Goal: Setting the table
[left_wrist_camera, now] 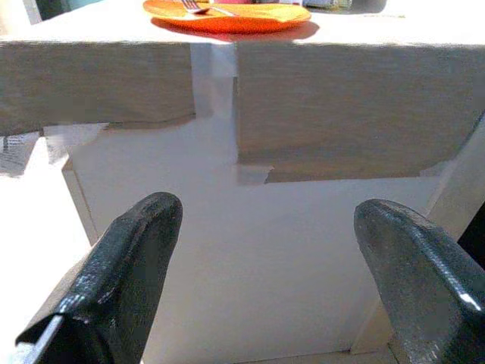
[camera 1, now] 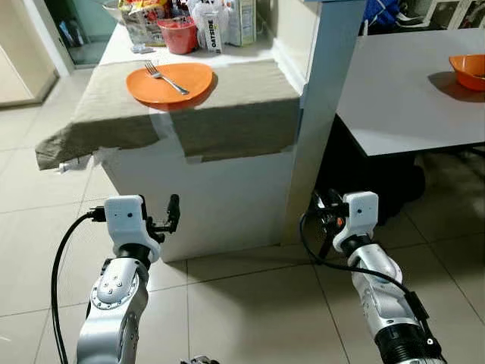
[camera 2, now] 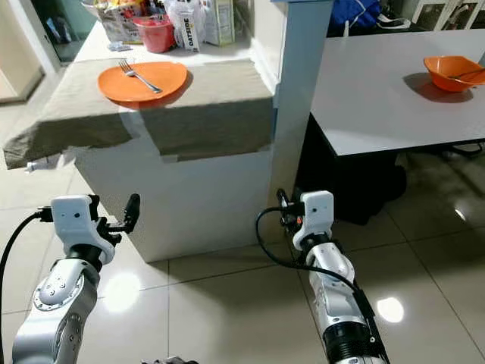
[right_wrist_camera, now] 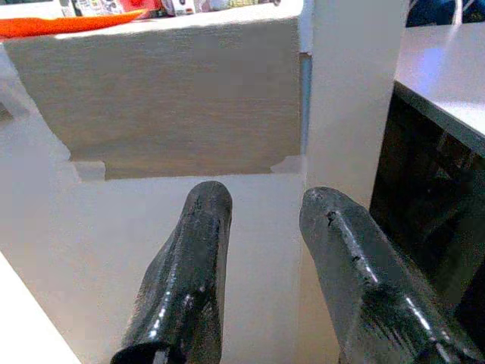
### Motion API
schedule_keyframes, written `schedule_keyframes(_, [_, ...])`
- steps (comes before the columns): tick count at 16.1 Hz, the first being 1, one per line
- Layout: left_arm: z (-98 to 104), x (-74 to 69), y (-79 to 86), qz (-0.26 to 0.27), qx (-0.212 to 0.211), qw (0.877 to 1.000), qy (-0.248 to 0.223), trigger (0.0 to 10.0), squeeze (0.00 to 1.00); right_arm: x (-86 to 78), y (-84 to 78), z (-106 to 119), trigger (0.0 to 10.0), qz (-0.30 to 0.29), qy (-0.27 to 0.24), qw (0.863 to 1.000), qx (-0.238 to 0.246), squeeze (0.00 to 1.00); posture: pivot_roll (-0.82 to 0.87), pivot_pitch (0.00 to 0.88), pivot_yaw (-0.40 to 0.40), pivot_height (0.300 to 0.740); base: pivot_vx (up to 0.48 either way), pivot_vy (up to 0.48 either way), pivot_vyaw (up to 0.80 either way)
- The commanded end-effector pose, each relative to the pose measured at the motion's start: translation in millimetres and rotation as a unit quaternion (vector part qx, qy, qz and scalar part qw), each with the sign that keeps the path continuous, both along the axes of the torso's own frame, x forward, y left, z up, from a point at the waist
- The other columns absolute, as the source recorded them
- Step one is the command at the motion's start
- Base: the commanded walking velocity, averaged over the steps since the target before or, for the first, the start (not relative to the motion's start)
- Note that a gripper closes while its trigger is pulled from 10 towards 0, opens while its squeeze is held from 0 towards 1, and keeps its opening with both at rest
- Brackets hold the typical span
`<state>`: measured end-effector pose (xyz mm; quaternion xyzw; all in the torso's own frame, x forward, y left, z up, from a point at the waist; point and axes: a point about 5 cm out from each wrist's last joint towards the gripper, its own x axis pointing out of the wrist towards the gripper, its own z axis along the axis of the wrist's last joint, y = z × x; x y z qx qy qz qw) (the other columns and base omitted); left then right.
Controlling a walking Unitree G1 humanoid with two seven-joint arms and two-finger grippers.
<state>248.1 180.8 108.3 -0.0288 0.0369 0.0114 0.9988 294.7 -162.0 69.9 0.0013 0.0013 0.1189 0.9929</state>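
An orange plate (camera 1: pixel 169 82) with a silver fork (camera 1: pixel 164 78) lying on it sits on a counter draped in a grey-brown cloth (camera 1: pixel 235 102). An orange bowl (camera 2: pixel 453 72) stands on the white table (camera 1: pixel 402 83) to the right. My left gripper (left_wrist_camera: pixel 265 220) is held in front of the counter, at about the height of its top, open wide and empty. My right gripper (right_wrist_camera: pixel 265 201) hovers near the white pillar (camera 1: pixel 322 98), its fingers a little apart with nothing between them.
A red container (camera 1: pixel 179 34), cartons and packets crowd the back of the counter. The cloth hangs over the counter's front and left edge. The space under the white table is dark. Beige tiled floor (camera 1: pixel 250 303) lies below my arms.
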Motion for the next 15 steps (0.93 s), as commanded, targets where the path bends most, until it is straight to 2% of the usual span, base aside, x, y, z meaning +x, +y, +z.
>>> schedule_keyframes(1, [4,0.5,0.0,0.003,0.005,1.000,-0.009,10.0,0.00,2.7,3.0,3,10.0,0.007,-0.007,1.000,-0.008,0.00,-0.11,0.000,0.056,0.740,0.240,0.000,0.00])
schedule_keyframes(8, [7,4.8,-4.2,0.013,0.001,1.000,-0.020,10.0,0.00,7.8,6.6,12,10.0,0.009,-0.028,0.999,-0.022,0.00,-0.11,0.000,0.049,0.740,0.363,0.254,0.00])
schedule_keyframes(9, [8,4.9,-4.5,0.013,0.000,1.000,-0.022,10.0,0.00,7.3,7.1,14,10.0,0.011,-0.040,0.999,-0.024,0.00,-0.11,0.000,0.049,0.740,0.379,0.296,0.00])
schedule_keyframes(10, [10,5.7,-6.0,0.011,0.000,0.999,-0.030,10.0,0.00,7.0,7.1,32,10.0,0.006,-0.102,0.994,-0.029,0.00,-0.12,0.000,0.047,0.740,0.379,0.292,0.00])
schedule_keyframes(15, [21,12.4,-7.3,0.005,0.007,0.999,-0.053,10.0,0.00,15.1,5.6,48,10.0,-0.019,-0.136,0.990,-0.028,0.00,-0.11,0.000,0.049,0.740,0.378,0.295,0.00])
